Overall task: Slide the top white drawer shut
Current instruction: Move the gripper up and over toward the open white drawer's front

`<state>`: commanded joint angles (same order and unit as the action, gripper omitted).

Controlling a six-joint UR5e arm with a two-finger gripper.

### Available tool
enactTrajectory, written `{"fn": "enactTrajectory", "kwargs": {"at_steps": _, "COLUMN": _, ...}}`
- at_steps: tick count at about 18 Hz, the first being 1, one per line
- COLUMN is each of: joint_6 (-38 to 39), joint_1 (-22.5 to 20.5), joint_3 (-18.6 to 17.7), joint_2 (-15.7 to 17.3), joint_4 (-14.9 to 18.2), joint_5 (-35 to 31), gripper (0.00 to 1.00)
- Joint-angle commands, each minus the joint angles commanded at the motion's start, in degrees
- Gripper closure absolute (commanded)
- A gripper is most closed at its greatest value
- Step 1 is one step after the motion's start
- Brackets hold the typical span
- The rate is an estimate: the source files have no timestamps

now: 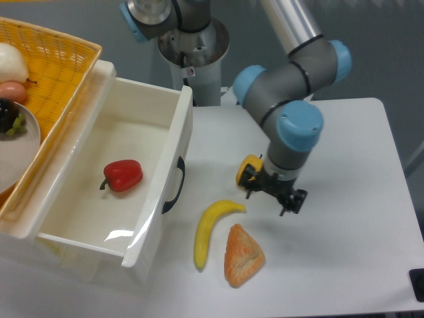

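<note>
Nearest the camera on the white counter (pixel 344 265) lies a piece of bread (pixel 243 256), a tan wedge, with a banana (pixel 211 230) just beside it on its left, curving up toward the arm. Both rest in front of the open drawer's face, near its right-hand corner.

The top drawer (pixel 156 218) stands pulled far out of the cabinet at the left of the view, its glossy white box open to the camera and its front panel facing right with the curved black handle (pixel 174 187) on it. Inside, on the drawer floor, lies a red pepper (pixel 123 175) (stem pointing left), apart from the walls.

Right of the handle, with bare counter between, hangs the gripper (pixel 273 193), pointing down over the counter beyond the banana's upper tip. Its dark fingers (pixel 292 202) are small and partly hidden under the wrist, but they are spread wide apart; nothing shows between them. A yellow pepper lies on the counter behind the gripper's left side. The grey arm with blue joint caps rises behind the gripper and out of the top of the picture.

Farther left, on the cabinet top behind the drawer, rests a yellow basket (pixel 59 66) holding a plate (pixel 20 156) and some fruit, partly cut off by the frame.
</note>
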<state>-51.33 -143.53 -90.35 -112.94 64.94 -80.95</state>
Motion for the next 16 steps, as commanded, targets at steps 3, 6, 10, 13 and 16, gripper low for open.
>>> {"fn": "enactTrajectory", "kwargs": {"at_steps": 3, "joint_6": 0.5, "joint_1": -0.2, "joint_3": 0.2, "joint_2": 1.1, "joint_4": 2.7, "joint_5": 2.8, "gripper": 0.69}}
{"fn": "enactTrajectory", "kwargs": {"at_steps": 6, "joint_6": 1.3, "joint_1": -0.5, "joint_3": 0.4, "joint_2": 2.7, "joint_4": 4.6, "joint_5": 5.3, "gripper": 0.88}}
{"fn": "enactTrajectory", "kwargs": {"at_steps": 10, "joint_6": 1.1, "joint_1": -2.2, "joint_3": 0.4, "joint_2": 4.0, "joint_4": 6.0, "joint_5": 9.1, "gripper": 1.0}}
{"fn": "enactTrajectory", "kwargs": {"at_steps": 13, "joint_6": 1.7, "joint_1": -2.2, "joint_3": 0.4, "joint_2": 4.1, "joint_4": 6.4, "joint_5": 11.5, "gripper": 1.0}}
{"fn": "enactTrajectory", "kwargs": {"at_steps": 16, "joint_6": 3.3, "joint_1": -1.6, "joint_3": 0.4, "joint_2": 4.2, "joint_4": 9.0, "joint_5": 14.1, "gripper": 1.0}}
